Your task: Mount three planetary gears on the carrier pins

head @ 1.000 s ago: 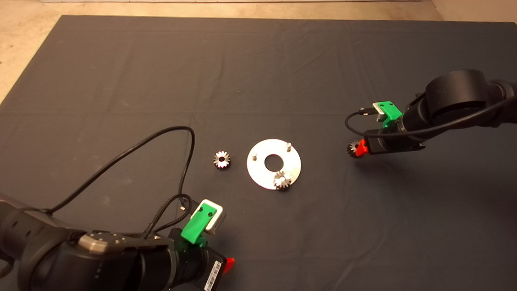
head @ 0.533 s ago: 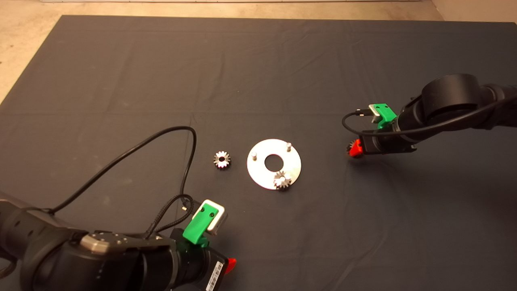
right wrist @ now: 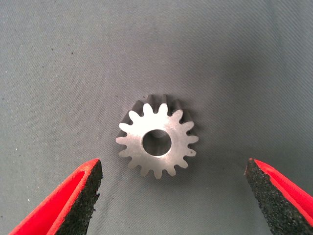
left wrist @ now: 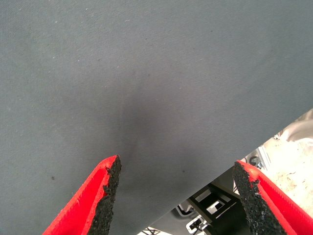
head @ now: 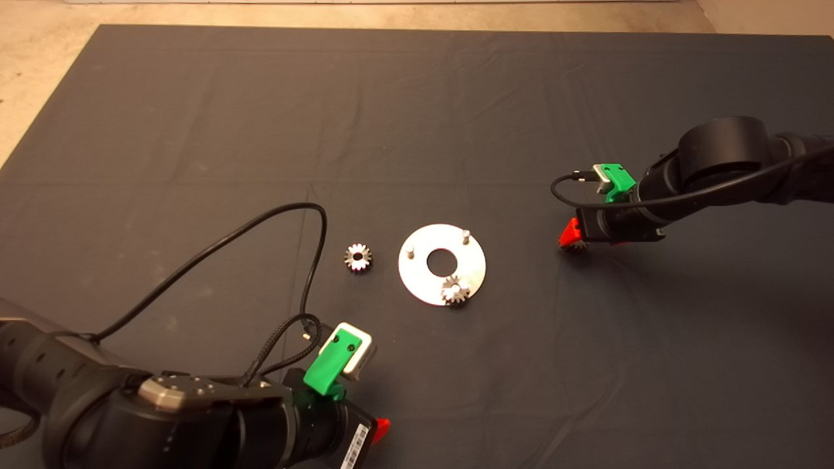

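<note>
Lowered over the loose gear (right wrist: 157, 142) well right of the disc (head: 442, 264), right gripper (head: 571, 236) spread wide, unclenched; left gripper (left wrist: 177, 196) likewise agape near the mat (head: 417, 117) edge.

We see a tabletop w/ dark mat (head: 417, 117). On it: round metal disc (head: 472, 260) at centre, loose gear (head: 358, 257) just beside it on the left, another gear (right wrist: 157, 141) lying flat well apart to the right, partly hidden.
</note>
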Robot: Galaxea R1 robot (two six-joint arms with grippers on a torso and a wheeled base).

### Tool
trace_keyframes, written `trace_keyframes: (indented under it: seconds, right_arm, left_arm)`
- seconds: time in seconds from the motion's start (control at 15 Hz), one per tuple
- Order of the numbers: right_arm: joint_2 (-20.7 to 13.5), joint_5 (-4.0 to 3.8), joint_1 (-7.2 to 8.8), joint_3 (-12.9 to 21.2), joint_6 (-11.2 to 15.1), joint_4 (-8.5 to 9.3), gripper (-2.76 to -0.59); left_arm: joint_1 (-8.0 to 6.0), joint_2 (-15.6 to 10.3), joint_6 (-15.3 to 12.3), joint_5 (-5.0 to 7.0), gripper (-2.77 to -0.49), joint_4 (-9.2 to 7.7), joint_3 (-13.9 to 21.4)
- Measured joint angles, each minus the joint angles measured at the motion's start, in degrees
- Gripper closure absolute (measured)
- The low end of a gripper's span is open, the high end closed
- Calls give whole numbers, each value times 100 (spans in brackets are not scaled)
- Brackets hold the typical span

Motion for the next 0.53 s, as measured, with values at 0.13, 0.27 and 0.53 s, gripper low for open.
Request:
trace_keyframes:
  seconds: [0.13, 0.27, 0.53]
  right_arm:
    - [0, 3, -13, -88, -20, -3, -218]
    - [2, 11, -13, -94, -20, -2, -218]
    - [50, 201, -80, -94, -20, -2, -209]
  left_arm:
    - [-9, 5, 0, 2, -162, 0, 0]
    - [-9, 5, -2, 0, -162, 0, 0]
    - [-9, 6, -2, 2, -162, 0, 0]
